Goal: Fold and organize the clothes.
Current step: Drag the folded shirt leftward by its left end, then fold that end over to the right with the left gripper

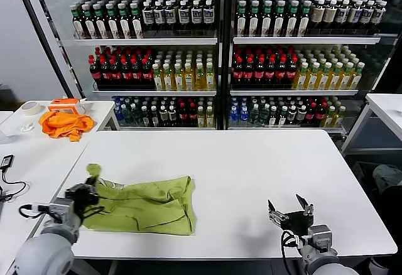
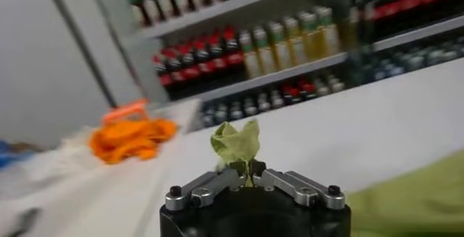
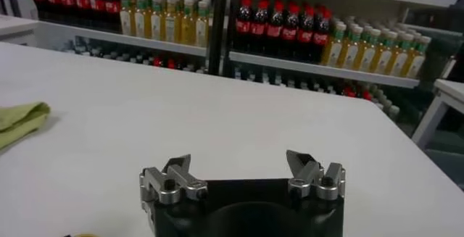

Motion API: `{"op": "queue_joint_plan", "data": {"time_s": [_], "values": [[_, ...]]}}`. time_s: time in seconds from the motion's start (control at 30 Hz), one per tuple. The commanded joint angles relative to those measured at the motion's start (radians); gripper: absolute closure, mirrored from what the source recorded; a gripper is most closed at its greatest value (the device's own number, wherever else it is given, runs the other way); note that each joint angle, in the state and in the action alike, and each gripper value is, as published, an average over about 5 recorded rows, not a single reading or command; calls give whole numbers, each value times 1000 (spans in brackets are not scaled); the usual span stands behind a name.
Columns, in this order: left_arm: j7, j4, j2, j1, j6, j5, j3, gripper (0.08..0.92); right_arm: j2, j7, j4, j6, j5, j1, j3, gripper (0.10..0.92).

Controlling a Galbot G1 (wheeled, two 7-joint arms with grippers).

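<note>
The yellow-green T-shirt [image 1: 147, 204] lies partly folded on the white table [image 1: 251, 162], toward its front left. My left gripper [image 1: 90, 189] is at the shirt's left end, shut on a pinched-up tuft of the fabric. In the left wrist view that tuft of T-shirt [image 2: 235, 143] sticks up from between the closed fingers of the left gripper [image 2: 249, 174]. My right gripper [image 1: 289, 207] waits near the front right of the table, open and holding nothing; in its own view the right gripper [image 3: 238, 163] faces bare tabletop, with an edge of the T-shirt [image 3: 20, 121] far off.
A bright orange cloth [image 1: 65, 124] and an orange box [image 1: 66, 105] sit on the side table at the left, with a tape roll [image 1: 30, 107]. Drink coolers full of bottles [image 1: 213, 55] stand behind the table. Another white table [image 1: 384, 108] is at the right.
</note>
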Motion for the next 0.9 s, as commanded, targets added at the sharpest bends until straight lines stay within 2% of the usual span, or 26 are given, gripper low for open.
{"op": "queue_joint_plan", "data": {"time_s": [0.03, 0.4, 0.9], "values": [[38, -64, -32, -78, 29, -170, 205, 905, 1, 0, 3, 2, -4, -11, 24, 203], [63, 63, -103, -235, 28, -126, 373, 905, 8, -1, 7, 2, -8, -26, 47, 203], [42, 149, -193, -299, 25, -127, 441, 892, 16, -2, -10, 2, -13, -18, 41, 203]]}}
